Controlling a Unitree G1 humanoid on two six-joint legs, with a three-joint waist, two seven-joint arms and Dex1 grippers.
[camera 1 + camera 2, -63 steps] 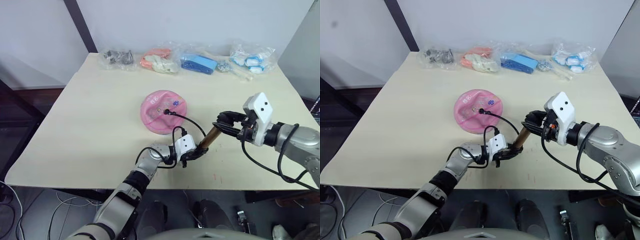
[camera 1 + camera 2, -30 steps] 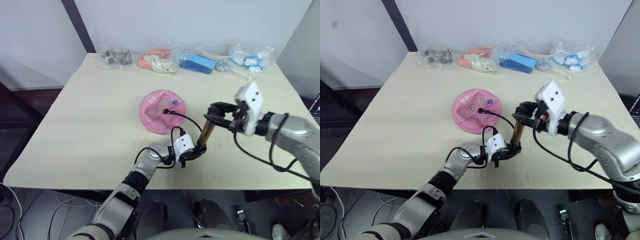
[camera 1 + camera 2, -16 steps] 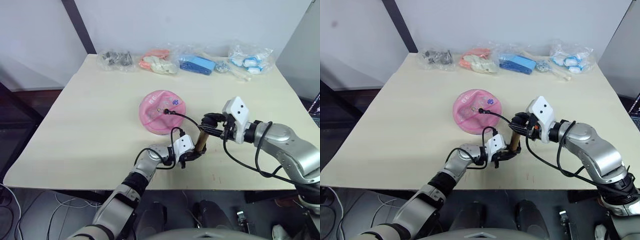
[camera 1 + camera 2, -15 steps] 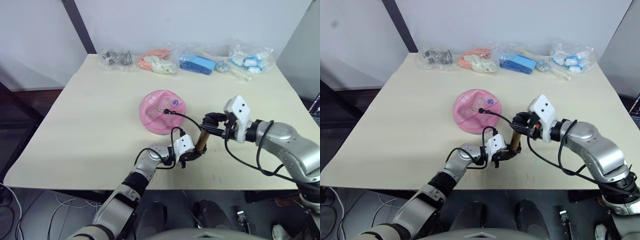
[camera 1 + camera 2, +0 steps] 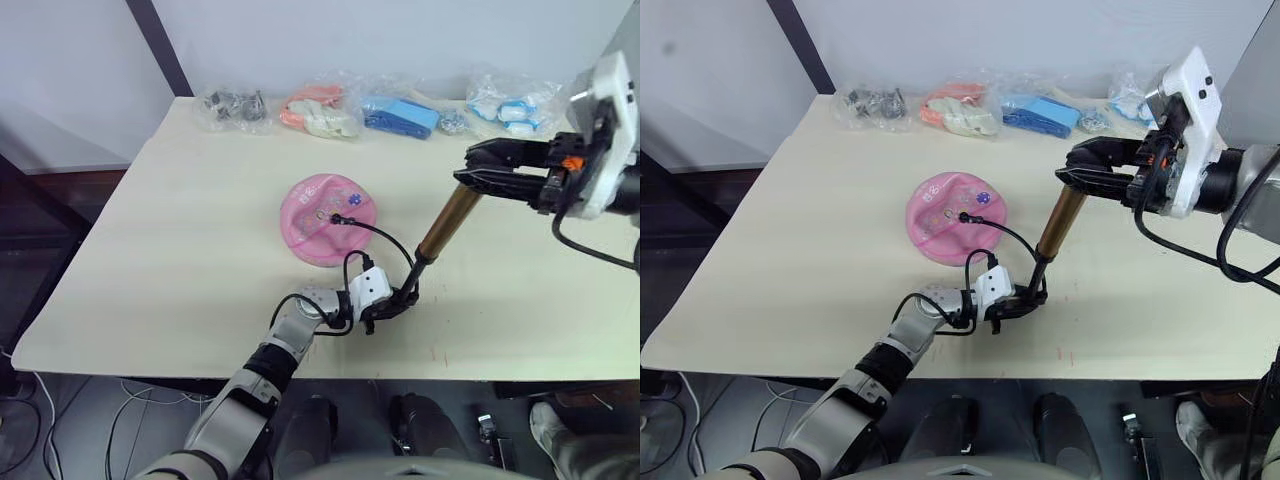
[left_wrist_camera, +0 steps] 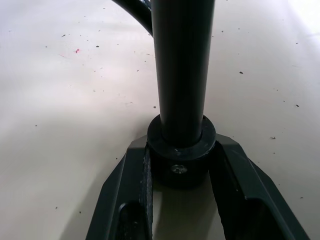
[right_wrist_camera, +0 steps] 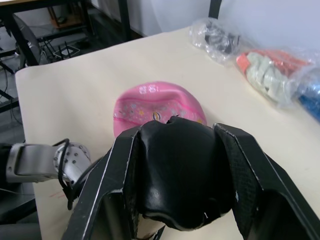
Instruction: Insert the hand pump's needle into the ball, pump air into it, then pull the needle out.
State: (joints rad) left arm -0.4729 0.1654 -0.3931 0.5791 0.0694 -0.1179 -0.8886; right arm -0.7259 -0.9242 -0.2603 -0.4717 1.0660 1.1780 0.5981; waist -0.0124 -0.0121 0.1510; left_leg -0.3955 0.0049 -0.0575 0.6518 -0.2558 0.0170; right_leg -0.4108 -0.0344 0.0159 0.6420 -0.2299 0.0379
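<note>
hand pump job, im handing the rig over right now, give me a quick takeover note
Left tool: shut on the hand pump base, pinning it to the table.
Right tool: shut on the T-handle, raised high with the rod drawn out.
The ball sits mid-table, caved in; the hose runs to its valve, needle apparently inserted.
Done: insertion. Left: more pump strokes, since the ball looks flat, then pull the needle out.

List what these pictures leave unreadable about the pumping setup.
- The needle: too small in the eye views; only the hose end meets the ball at its valve, so depth is unknown.
- The pump base under the left tool: its underside is hidden in the left wrist view.
</note>
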